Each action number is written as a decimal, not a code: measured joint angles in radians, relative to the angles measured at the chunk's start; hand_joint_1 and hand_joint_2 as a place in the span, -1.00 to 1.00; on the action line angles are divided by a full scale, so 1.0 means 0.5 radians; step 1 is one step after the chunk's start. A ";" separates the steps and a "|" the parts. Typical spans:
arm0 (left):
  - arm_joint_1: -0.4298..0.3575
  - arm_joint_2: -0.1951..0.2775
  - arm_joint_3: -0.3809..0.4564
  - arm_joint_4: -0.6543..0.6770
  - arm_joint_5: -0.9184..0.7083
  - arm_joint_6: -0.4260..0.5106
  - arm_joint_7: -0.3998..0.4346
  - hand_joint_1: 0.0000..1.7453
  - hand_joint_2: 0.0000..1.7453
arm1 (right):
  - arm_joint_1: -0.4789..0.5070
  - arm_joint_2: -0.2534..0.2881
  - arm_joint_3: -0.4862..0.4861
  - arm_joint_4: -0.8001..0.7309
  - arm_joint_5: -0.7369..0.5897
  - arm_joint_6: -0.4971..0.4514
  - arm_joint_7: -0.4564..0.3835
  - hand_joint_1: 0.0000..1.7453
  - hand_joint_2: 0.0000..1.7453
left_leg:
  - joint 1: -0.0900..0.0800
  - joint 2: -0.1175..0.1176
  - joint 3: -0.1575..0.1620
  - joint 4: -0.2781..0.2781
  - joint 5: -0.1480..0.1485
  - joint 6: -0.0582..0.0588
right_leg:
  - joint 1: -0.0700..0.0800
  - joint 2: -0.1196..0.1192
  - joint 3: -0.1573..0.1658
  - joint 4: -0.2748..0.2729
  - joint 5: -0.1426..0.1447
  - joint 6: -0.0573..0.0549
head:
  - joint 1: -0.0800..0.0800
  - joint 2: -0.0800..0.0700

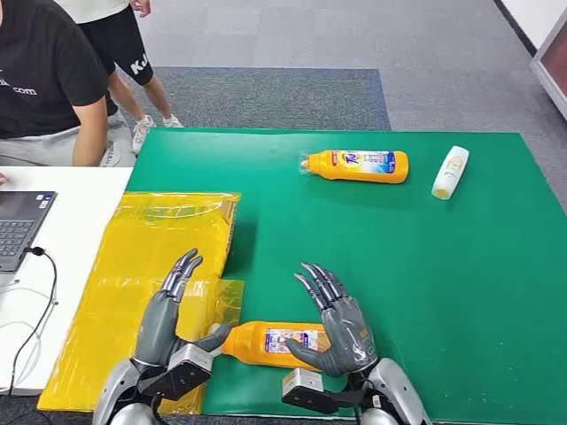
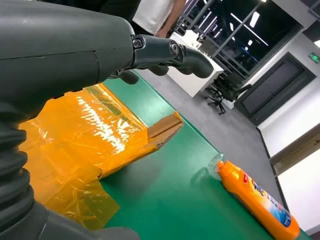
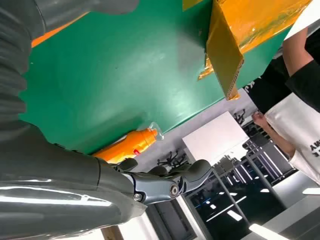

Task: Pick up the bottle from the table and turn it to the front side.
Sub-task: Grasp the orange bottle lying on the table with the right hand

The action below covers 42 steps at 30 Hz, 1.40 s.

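Left hand: I'm seeing my left hand (image 1: pixel 162 320) released, fingers spread, thumb reaching toward the cap end of the near bottle (image 1: pixel 275 343); whether it's touching, I can't tell.
Right hand: my right hand (image 1: pixel 337 326) is also released, fingers fanned above the bottle's other end, thumb lying beside the label; nothing is being gripped.
Task thing: the near bottle is lying on its side between my two hands, on the green surface (image 1: pixel 401 266), neck pointing at the left hand.
Risk 1: I'm judging the round, glossy plastic body likely to roll or skid out if I'm closing only one hand on it.
Risk 2: the left hand is hanging over the yellow film-wrapped cardboard (image 1: pixel 153 257); fingers could be snagging that crinkly film while closing.
Risk 3: a turn could be ending with the label still off-front, since the label is wrapping a curved side.
Beyond hands: a second orange bottle (image 1: pixel 355 166) with a clear cap and a small white bottle (image 1: pixel 450 172), both smooth and lying flat, are sitting well ahead of the right hand.
Beside left hand: a white desk with a laptop (image 1: pixel 20 226), and a seated person (image 1: pixel 47 80).
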<state>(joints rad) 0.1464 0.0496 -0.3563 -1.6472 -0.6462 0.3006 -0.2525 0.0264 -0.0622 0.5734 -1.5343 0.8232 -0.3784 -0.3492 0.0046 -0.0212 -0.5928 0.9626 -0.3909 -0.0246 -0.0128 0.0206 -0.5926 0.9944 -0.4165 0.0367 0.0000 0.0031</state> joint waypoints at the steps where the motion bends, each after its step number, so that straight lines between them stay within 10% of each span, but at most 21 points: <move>1: 0.000 0.000 0.000 0.000 0.000 0.000 0.000 -1.00 1.00 | 0.000 0.000 0.000 0.000 0.003 0.001 0.002 -1.00 1.00 | 0.000 0.000 0.000 0.000 0.000 0.000 | 0.000 0.000 0.000 0.000 0.000 0.000 | 0.000 0.000; 15: 0.000 -0.002 0.000 0.001 0.015 0.001 -0.004 -1.00 1.00 | -0.017 -0.056 0.010 0.030 0.177 0.264 0.210 -1.00 1.00 | 0.000 0.000 0.000 0.000 0.000 0.000 | 0.000 0.000 0.000 0.000 0.000 0.000 | 0.000 0.000; 23: -0.010 -0.001 0.002 0.025 0.044 0.000 -0.034 -1.00 1.00 | -0.100 -0.260 0.138 0.068 0.107 0.766 0.332 -1.00 1.00 | 0.000 0.000 0.000 0.000 0.000 0.001 | 0.000 0.000 0.001 0.000 0.001 0.001 | 0.001 0.000; 42: -0.027 -0.001 0.002 0.087 0.060 0.001 -0.042 -1.00 1.00 | -0.209 -0.399 0.276 0.085 0.117 0.825 0.403 -1.00 1.00 | 0.000 0.000 0.001 0.001 0.001 0.001 | 0.000 0.000 0.001 0.000 0.003 0.001 | 0.000 0.000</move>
<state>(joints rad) 0.1329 0.0492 -0.3555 -1.6038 -0.6160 0.3009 -0.2737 -0.0783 -0.2619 0.7113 -1.4918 0.8819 0.0343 -0.1478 0.0046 -0.0212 -0.5924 0.9629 -0.3906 -0.0243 -0.0129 0.0207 -0.5922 0.9943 -0.4152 0.0374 0.0000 0.0031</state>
